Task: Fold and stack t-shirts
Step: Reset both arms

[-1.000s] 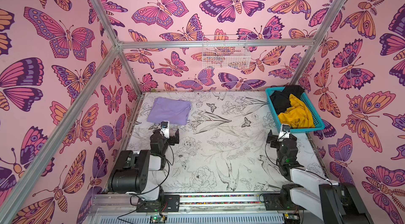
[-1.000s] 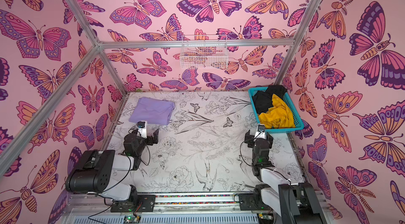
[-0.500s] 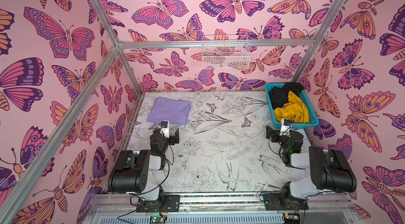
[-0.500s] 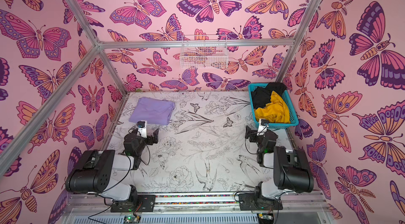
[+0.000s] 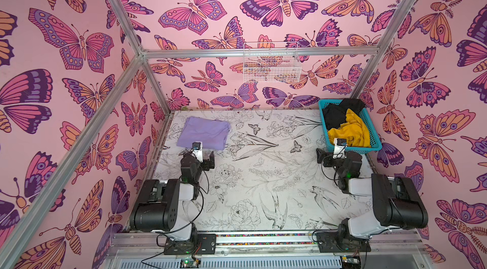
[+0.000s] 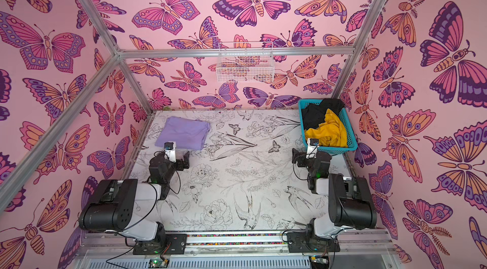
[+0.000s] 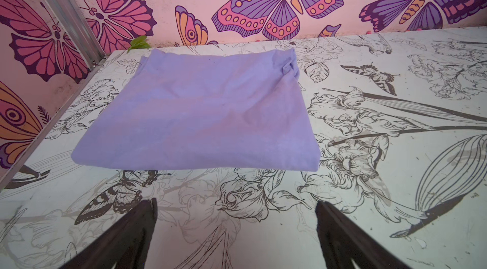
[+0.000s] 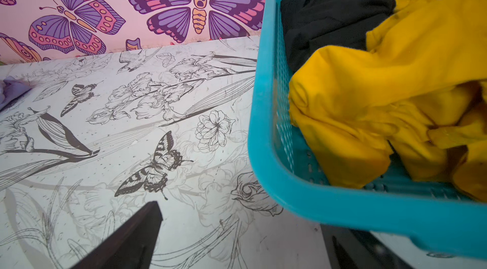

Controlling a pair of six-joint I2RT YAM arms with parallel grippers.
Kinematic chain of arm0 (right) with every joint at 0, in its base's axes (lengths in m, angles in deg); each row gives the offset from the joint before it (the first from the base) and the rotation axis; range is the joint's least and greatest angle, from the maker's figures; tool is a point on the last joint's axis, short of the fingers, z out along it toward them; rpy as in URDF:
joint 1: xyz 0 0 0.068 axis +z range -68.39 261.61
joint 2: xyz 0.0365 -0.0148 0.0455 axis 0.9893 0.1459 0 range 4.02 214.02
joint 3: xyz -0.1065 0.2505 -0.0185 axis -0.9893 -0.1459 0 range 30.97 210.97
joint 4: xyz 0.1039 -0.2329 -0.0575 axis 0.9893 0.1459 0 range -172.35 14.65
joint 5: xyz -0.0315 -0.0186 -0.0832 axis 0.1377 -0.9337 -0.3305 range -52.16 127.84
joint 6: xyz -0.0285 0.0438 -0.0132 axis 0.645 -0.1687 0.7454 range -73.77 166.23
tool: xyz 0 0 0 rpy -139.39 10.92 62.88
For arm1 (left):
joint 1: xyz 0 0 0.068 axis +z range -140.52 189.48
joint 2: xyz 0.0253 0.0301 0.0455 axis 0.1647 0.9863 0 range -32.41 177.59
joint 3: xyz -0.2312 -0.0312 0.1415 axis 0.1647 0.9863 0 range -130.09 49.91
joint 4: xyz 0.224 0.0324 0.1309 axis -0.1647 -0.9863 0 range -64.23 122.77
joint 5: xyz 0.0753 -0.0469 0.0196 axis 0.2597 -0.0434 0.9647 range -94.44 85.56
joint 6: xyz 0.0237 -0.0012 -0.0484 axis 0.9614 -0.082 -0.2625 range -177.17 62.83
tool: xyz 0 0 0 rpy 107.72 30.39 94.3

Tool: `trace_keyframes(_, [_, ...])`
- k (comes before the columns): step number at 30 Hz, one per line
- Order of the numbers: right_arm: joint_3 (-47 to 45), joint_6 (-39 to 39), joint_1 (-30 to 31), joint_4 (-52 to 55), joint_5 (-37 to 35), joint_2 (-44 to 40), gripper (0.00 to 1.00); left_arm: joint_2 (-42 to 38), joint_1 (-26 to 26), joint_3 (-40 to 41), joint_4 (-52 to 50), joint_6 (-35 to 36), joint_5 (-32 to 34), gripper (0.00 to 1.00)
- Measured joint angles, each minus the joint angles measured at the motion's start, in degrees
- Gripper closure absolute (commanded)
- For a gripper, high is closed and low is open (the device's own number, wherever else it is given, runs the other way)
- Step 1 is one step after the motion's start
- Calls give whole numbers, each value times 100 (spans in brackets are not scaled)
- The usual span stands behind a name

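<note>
A folded lavender t-shirt (image 5: 204,133) (image 6: 183,132) lies flat at the table's far left. My left gripper (image 5: 198,155) stands just in front of it, open and empty; in the left wrist view the shirt (image 7: 200,115) lies beyond the gripper (image 7: 236,203). A crumpled mustard-yellow t-shirt (image 5: 350,130) (image 8: 382,96) and a black t-shirt (image 5: 336,115) (image 8: 329,14) sit in the teal basket (image 5: 353,150) at the far right. My right gripper (image 5: 337,155) (image 8: 239,217) is open and empty, low against the basket's near rim (image 8: 261,83), which covers one finger.
The flower-printed table (image 5: 263,175) is bounded by butterfly-patterned walls and aluminium frame posts. A white wire basket (image 5: 271,66) hangs on the back wall. A small green leaf (image 7: 137,42) lies in the far left corner.
The right arm's elbow has swung forward, while its gripper stays in front of the basket. The basket sits slightly farther back than a second ago. The left arm has not moved.
</note>
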Motion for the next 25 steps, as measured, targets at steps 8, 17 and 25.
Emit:
trace_keyframes(8, [2,0,0,4,0,0,1,0,0,0,-101,-35,42,1])
trace_keyframes(17, [2,0,0,4,0,0,1,0,0,2,-160,-37,42,1])
trace_keyframes(25, [2,0,0,4,0,0,1,31,0,-205,-225,-37,39,1])
